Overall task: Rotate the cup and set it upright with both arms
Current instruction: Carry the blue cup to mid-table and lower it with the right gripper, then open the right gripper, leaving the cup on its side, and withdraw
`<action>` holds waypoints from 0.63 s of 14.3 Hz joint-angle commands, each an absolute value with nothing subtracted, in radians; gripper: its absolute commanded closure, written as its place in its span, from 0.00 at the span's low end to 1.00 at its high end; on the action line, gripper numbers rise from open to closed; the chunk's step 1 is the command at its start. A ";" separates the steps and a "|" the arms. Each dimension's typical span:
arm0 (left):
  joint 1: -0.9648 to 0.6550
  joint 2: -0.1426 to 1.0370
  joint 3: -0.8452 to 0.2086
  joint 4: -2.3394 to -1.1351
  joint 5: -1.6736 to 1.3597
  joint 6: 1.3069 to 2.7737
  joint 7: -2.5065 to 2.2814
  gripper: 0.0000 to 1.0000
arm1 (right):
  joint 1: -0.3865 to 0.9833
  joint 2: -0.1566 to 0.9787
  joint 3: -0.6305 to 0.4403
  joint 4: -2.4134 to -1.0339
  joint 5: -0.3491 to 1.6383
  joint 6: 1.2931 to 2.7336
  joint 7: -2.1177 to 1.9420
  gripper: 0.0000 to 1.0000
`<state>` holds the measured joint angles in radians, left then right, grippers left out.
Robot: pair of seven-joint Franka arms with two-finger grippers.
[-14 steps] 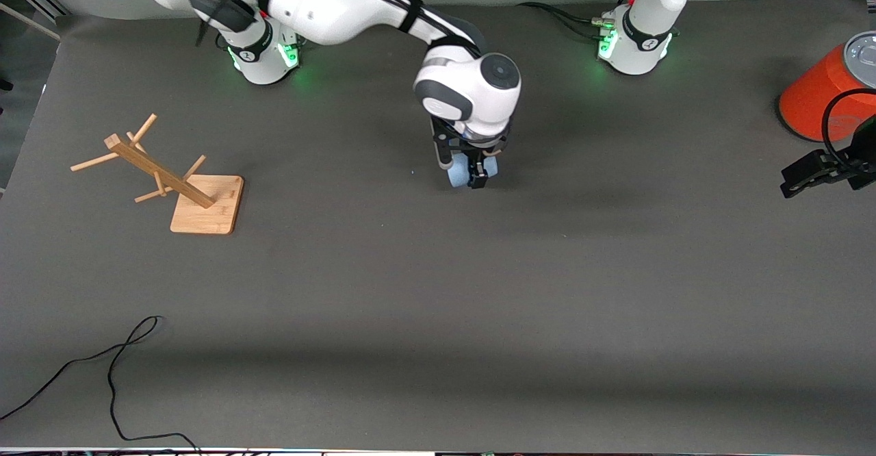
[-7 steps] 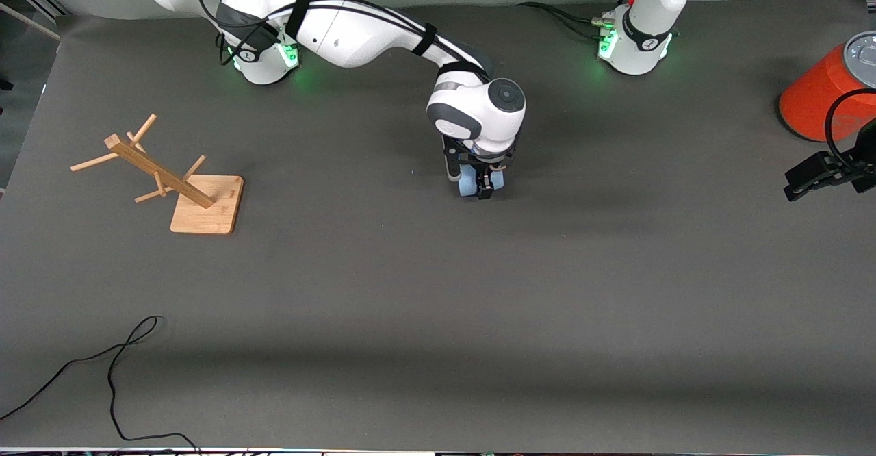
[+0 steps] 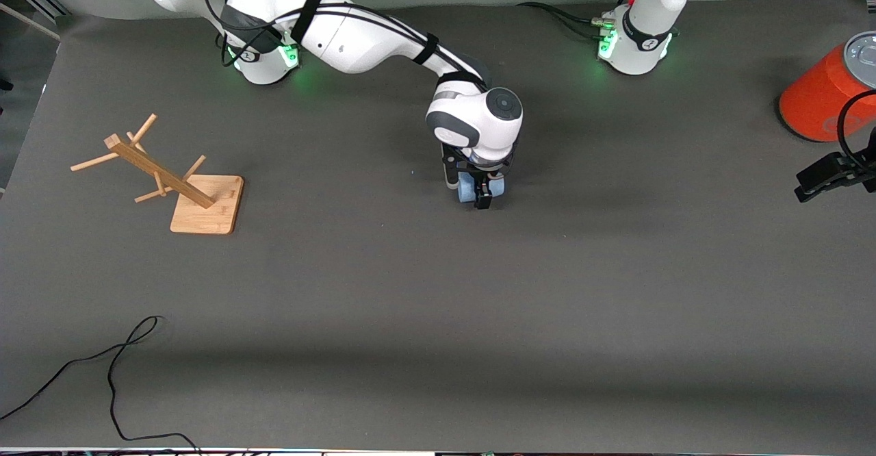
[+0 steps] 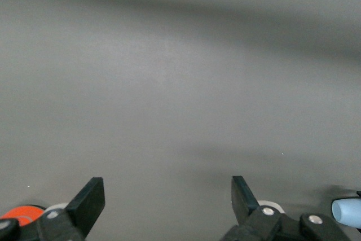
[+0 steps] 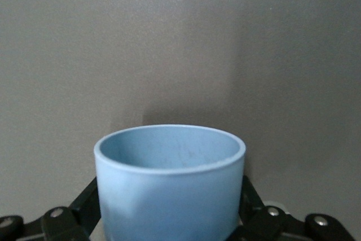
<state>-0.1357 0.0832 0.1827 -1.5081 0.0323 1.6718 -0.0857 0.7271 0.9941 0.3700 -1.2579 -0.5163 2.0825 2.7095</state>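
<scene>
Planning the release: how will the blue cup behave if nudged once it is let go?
The cup looks like thin smooth plastic, so probably light and slippery. It lies on its side on the flat table, so its round wall would probably roll.

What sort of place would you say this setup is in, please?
Most likely a robotics lab test bench: two fixed white arms share a grey-covered table, with staged props, a blue cup at the right gripper, a wooden rack and loose cabling.

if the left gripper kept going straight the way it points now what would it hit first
Probably only the bare grey table mat: the open left gripper faces empty mat in its wrist view, though depth is hard to judge.
</scene>
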 commanded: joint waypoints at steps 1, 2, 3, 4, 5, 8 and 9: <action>-0.137 0.095 0.181 -1.497 0.037 1.664 -0.086 0.00 | 0.730 0.991 0.360 -1.235 -0.538 2.076 2.744 0.00; -0.133 0.094 0.181 -1.500 0.028 1.658 -0.074 0.00 | 0.729 0.973 0.362 -1.236 -0.531 2.069 2.737 0.00; -0.133 0.092 0.181 -1.502 0.026 1.646 -0.071 0.00 | 0.729 0.957 0.364 -1.236 -0.522 2.050 2.729 0.00; -0.140 0.089 0.178 -1.502 0.032 1.628 -0.074 0.00 | 0.729 0.947 0.367 -1.236 -0.512 2.019 2.727 0.00; -0.143 0.089 0.176 -1.502 0.029 1.617 -0.074 0.00 | 0.729 0.930 0.370 -1.236 -0.494 1.993 2.721 0.00; -0.143 0.097 0.176 -1.525 0.025 1.615 -0.071 0.00 | 0.727 0.832 0.370 -1.236 -0.340 1.915 2.634 0.00; -0.143 0.100 0.176 -1.525 0.025 1.615 -0.072 0.00 | 0.723 0.792 0.367 -1.235 -0.292 1.876 2.605 0.00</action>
<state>-0.1367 0.0978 0.1733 -1.5170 0.0298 1.6224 -0.0843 0.7246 0.8857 0.3742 -1.2212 -0.3788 1.9539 2.6634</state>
